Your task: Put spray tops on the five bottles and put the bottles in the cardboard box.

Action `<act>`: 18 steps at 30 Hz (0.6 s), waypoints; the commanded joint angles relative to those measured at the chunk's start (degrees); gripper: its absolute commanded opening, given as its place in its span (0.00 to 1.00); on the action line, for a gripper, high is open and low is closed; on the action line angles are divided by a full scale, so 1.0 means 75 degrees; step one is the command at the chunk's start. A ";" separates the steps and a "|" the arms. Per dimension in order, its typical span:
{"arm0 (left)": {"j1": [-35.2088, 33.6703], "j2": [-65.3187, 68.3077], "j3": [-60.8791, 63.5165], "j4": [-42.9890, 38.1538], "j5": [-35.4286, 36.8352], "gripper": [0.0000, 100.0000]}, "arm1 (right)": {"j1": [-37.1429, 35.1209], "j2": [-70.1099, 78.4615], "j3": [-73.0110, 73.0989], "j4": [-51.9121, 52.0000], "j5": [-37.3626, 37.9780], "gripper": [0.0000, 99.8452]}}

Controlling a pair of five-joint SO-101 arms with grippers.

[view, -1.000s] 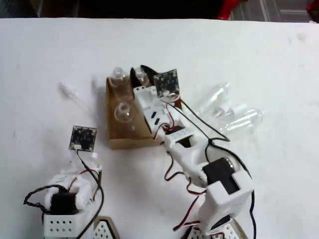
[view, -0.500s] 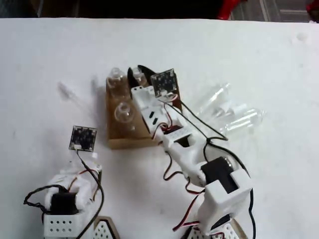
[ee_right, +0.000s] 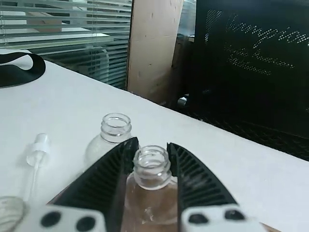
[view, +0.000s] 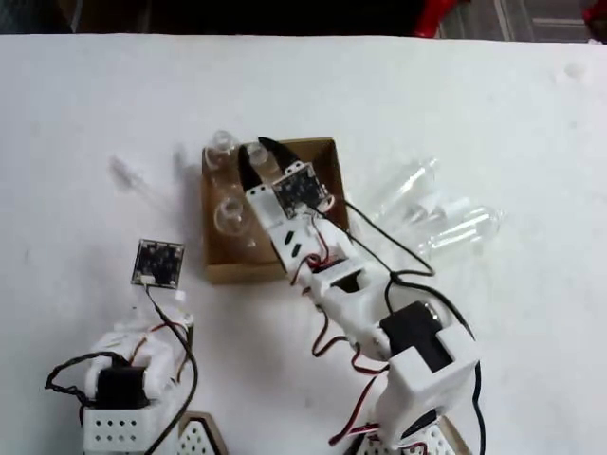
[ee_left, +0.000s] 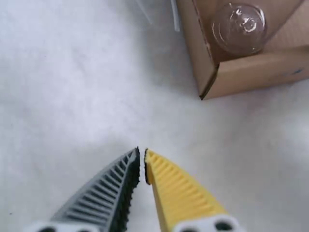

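Observation:
The cardboard box sits mid-table. My right gripper hangs over its far left part, shut on the neck of a clear, uncapped bottle that stands between its black fingers. Another uncapped bottle stands at the box's far left corner, and a third bottle nearer the front wall. Two more clear bottles lie on the table right of the box, a spray top between them. My left gripper is shut and holds nothing, low over bare table near the box's front corner.
A spray top with its long tube lies on the table left of the box. The left arm's base is at the near left edge, the right arm's base at the near right. A dark wall borders the far side.
My right gripper has drawn back and to the left over the box with the bottle, uncovering the box's far right corner. The left arm has stayed still.

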 commanded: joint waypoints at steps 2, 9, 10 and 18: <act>-0.0147 -0.0076 -0.0023 0.0012 0.0105 0.02 | -0.0006 -0.0111 0.0035 -0.0135 0.0082 0.02; -0.0147 -0.0076 -0.0023 0.0012 0.0105 0.02 | 0.0018 -0.0932 0.0035 0.0838 -0.0328 0.02; -0.0147 -0.0076 -0.0023 0.0012 0.0105 0.02 | 0.0076 -0.1166 0.0035 0.1178 -0.0633 0.02; -0.0147 -0.0076 -0.0023 0.0012 0.0105 0.02 | 0.0182 -0.1952 -0.0352 0.3300 -0.1313 0.02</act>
